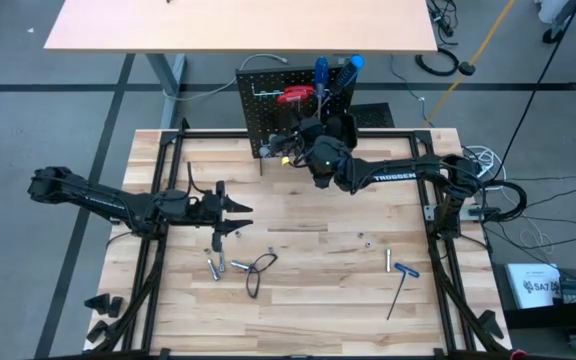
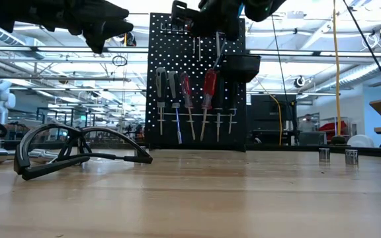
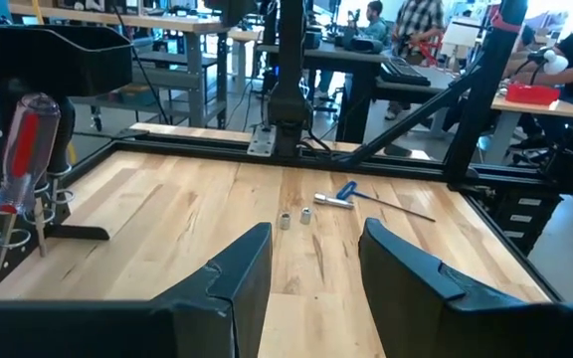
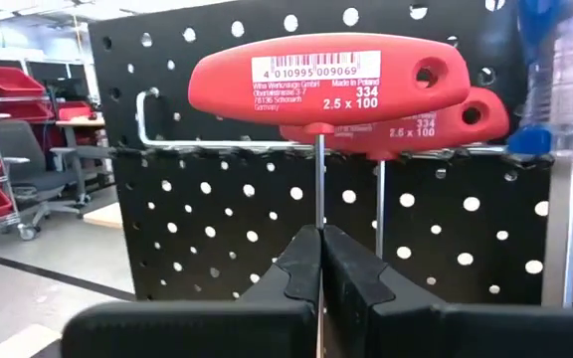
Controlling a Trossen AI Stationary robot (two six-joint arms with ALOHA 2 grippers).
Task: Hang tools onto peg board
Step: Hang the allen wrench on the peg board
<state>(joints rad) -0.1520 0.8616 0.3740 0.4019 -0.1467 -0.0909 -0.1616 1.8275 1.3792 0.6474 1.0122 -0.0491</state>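
right claw [image 4: 318, 261] clamped on red t-handle hex key [image 4: 328, 75] at peg board [image 4: 217, 199]; left claw [image 3: 311, 264] apart.

I see the peg board [image 4: 217, 219] is black w/ a regular grid of round holes. Two T-handle drivers: front red handle [image 4: 328, 82] carries a white barcode label plus white print, 2nd red handle [image 4: 446, 114] behind it, same red. Blue-and-clear handle [image 4: 563, 70] at the edge. Both grippers black: right gripper [image 4: 320, 261], left gripper [image 3: 314, 264]. Tabletop [image 1: 308, 300] is pale striped wood. Blue T-handle key [image 1: 406, 270] and black safety glasses [image 1: 258, 268] lie on it.
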